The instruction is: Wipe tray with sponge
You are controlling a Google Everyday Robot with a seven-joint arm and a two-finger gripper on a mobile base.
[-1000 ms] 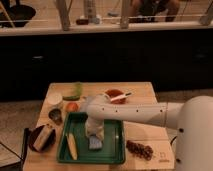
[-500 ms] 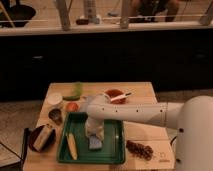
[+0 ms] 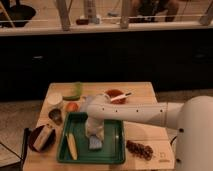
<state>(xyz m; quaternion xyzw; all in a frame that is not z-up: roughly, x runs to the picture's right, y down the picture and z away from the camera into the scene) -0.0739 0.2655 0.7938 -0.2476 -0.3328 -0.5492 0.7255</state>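
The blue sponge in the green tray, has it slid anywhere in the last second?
No. The sponge stays under the gripper, equally far right of the yellow corn-like piece in the tray.

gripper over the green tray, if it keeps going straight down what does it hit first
Most likely the sponge, which lies on the tray right under the gripper. They may already be touching; depth is hard to judge here.

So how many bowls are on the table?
2 that I can see: a red bowl at the table's back, and a dark bowl at front left. The claw is over the sponge in the tray.
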